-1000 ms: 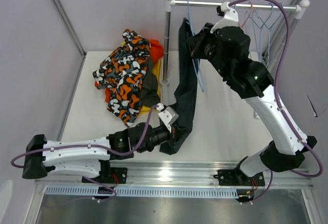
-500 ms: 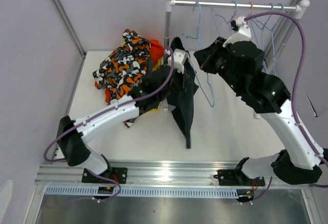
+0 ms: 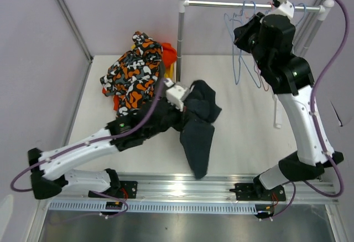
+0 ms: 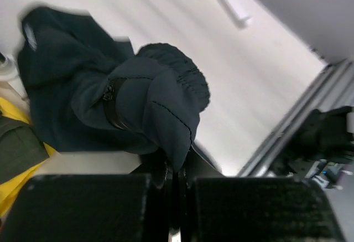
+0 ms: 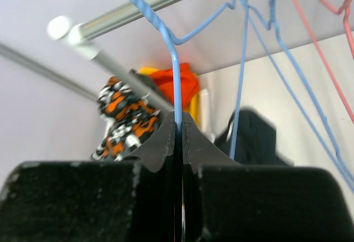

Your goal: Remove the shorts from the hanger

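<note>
The dark navy shorts (image 3: 198, 125) hang from my left gripper above the white table, off the hanger. My left gripper (image 3: 180, 104) is shut on a fold of them; in the left wrist view the fabric (image 4: 138, 109) runs into the closed jaws (image 4: 176, 167). My right gripper (image 3: 243, 31) is shut on the stem of a bare blue wire hanger (image 5: 176, 70) and holds it up by the rail (image 3: 254, 5). The hanger (image 3: 239, 53) dangles empty. The camouflage shorts (image 3: 133, 81) and orange-red shorts (image 3: 168, 52) lie piled at the back left, with yellow (image 4: 11, 189) and olive-grey (image 4: 16, 150) pairs beside them.
The rail's left post (image 3: 180, 42) stands just behind the navy shorts. Several more empty blue and red wire hangers (image 3: 251, 15) hang on the rail near its right end. A metal rail (image 3: 182, 184) runs along the table's near edge.
My left gripper pulled the navy shorts off the hanger, swung up toward the post, then drew them back toward the table's near edge, still in the air. My right gripper lifted the emptied blue hanger up and right toward the rail.
</note>
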Controlling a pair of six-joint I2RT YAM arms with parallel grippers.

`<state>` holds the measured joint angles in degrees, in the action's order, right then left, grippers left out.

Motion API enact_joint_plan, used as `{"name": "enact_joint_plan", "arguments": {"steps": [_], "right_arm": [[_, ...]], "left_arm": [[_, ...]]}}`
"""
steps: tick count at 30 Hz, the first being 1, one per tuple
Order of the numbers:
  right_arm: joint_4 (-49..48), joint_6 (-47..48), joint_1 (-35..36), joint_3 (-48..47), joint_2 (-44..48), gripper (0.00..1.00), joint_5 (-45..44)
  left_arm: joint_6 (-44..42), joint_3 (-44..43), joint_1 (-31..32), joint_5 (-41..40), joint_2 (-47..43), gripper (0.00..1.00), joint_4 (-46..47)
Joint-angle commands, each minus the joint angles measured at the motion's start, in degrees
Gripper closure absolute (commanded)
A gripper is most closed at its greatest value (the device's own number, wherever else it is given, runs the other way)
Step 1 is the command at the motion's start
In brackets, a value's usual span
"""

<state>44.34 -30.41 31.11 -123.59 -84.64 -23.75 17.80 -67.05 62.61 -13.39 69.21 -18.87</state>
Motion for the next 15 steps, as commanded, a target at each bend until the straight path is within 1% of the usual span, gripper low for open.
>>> {"name": "enact_joint_plan", "arguments": {"steps": [1,2,4,7,10,11,12,13,14,15], "right_arm": [[-2.23,0.97,-3.95,-3.41,-4.91,1.0,5.37],[-2.59,0.54,-5.43,-3.85,-5.96,1.0,6.16],[-2.85,-0.25,-6.06,-4.9,-8.59,1.0,8.19],[-3.47,-0.87,-6.24,-4.47,-10.62,1.0,9.68],[-3.12,-1.84,-6.15,-2.89,-10.72,1.0,10.83],[-3.55,-2.28,-6.15,-0.54,-9.68,1.0,10.83],[-3.9,-2.54,-6.15,1.05,-8.8,1.0,10.83],[-5.21,-2.89,-6.15,4.81,-6.52,1.0,10.91],[-5.75,-3.07,-6.15,6.76,-5.37,1.0,10.92],[-6.45,-3.25,-6.15,8.61,-4.23,1.0,10.92]], "left_arm": [[0.4,-1.77,-0.29,-5.41,-9.96,1.0,-2.91],[-0.48,-1.86,-0.29,-6.38,-10.93,1.0,-3.79],[-3.29,-2.03,-0.56,-9.27,-12.16,1.0,-4.76],[-4.71,-3.87,-1.43,-10.34,-11.73,1.0,-6.08],[-5.41,-5.02,-3.01,-9.2,-11.55,1.0,-5.21],[-5.5,-6.24,-3.54,-8.59,-11.03,1.0,-5.12],[-6.19,-7.65,-5.03,-8.41,-10.77,1.0,-5.03],[-7.24,-9.4,-7.04,-7.63,-9.72,1.0,-5.29],[-7.86,-10.29,-7.06,-7.1,-9.01,1.0,-5.56],[-8.48,-12.82,-9.85,-6.13,-8.4,1.0,-5.65]]}}
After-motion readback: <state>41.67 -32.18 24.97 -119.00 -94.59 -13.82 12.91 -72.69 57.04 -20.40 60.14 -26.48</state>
